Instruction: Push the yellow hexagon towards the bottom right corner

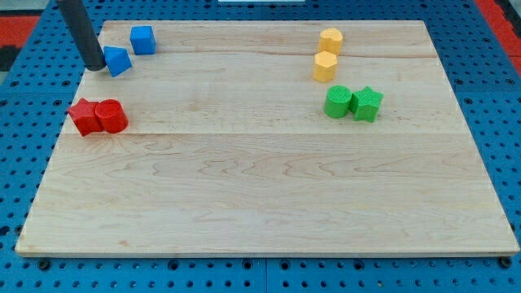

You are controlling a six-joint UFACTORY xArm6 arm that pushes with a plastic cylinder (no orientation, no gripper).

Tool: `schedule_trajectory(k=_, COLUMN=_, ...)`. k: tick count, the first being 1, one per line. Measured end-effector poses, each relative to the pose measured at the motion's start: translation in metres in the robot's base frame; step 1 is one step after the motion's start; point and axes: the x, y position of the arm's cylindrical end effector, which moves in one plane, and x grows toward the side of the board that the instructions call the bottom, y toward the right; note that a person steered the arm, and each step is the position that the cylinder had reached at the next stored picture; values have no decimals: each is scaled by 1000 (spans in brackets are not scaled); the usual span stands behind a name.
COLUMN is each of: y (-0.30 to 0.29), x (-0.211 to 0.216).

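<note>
The yellow hexagon (325, 67) lies at the view's upper right, just below a second yellow block (330, 40) of rounded shape. My tip (96, 66) is at the view's upper left, far from the hexagon, touching the left side of a blue block (118, 61). The rod rises from it toward the view's top left.
A blue cube (142, 39) sits right of and above the blue block. A red star (83, 115) and red cylinder (111, 116) touch at the left. A green cylinder (338, 102) and green star (366, 103) sit below the hexagon. The wooden board (269, 203) lies on blue pegboard.
</note>
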Motion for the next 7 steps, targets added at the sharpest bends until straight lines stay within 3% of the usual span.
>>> schedule_trajectory(k=2, y=38, x=-13)
schedule_trajectory(k=3, y=47, x=7)
schedule_trajectory(k=4, y=99, x=54)
schedule_trajectory(k=6, y=287, x=-39)
schedule_trajectory(k=7, y=330, x=-94)
